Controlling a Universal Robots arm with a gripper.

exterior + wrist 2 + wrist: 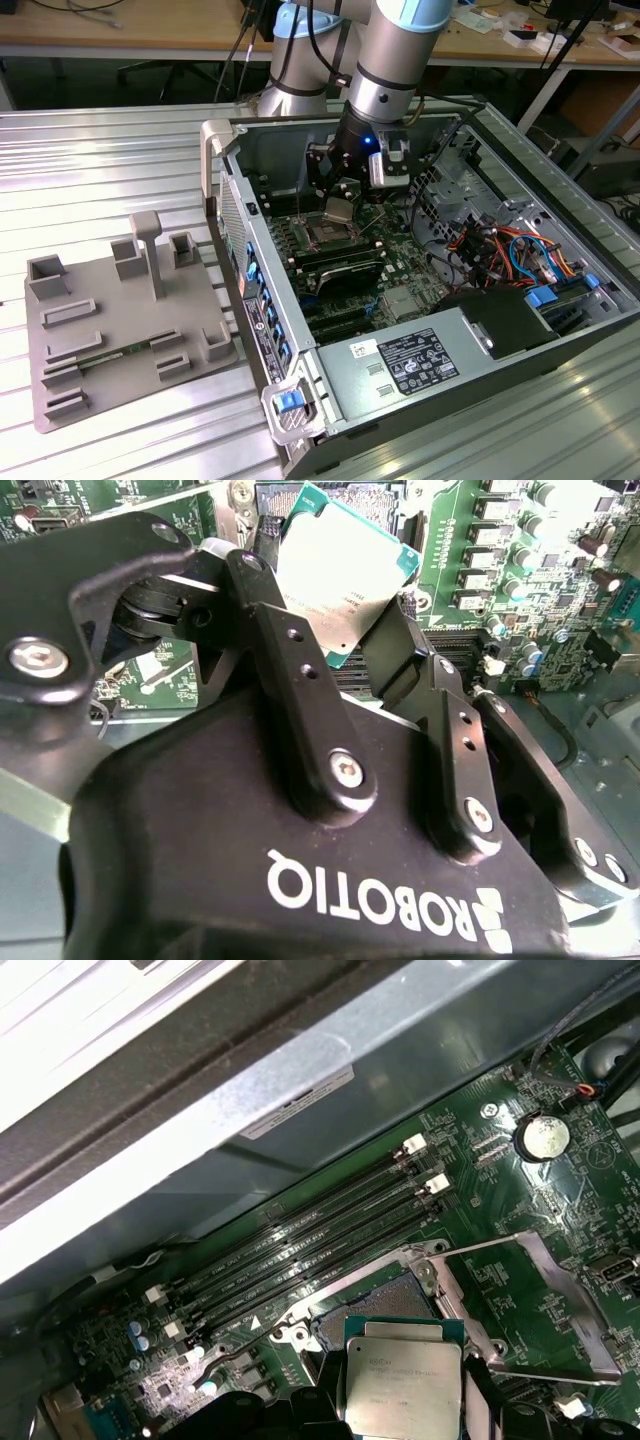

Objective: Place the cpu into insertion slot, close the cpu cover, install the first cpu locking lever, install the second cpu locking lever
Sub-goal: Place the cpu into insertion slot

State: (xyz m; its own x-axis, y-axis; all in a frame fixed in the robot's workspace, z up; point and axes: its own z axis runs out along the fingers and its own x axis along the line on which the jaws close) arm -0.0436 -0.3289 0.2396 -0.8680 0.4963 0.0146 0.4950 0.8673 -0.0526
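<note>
Nearest the lens in the second wrist view: the black hand (335, 630), fingers (270, 620) drawn in onto two opposite edges of the cpu (340, 575), no gap at the contact. Chip is held clear of the board and tilted, above the insertion slot (345, 495), not seated. Exterior view, left to right: grey fixture tray (110, 320) on the ridged metal worktop (100, 170); the open computer case (300, 400); the hand (340, 205) low inside it with the cpu (338, 210) just above the insertion slot (328, 236); bundled cables (510, 250) on the right. The first wrist view gives what the others lack: the insertion slot (375, 1300) open beyond the cpu (403, 1385), the cpu cover (575, 1320) swung back flat beside it, RAM slots (310, 1250) on the other side. The second wrist view shows the grip itself, the exterior view the height. Risks, as judged: chip going down skewed, a corner meeting the pin field first and bending pins; a thin edge grip letting it slip; the fingers fouling the socket rim or the cover.
</note>
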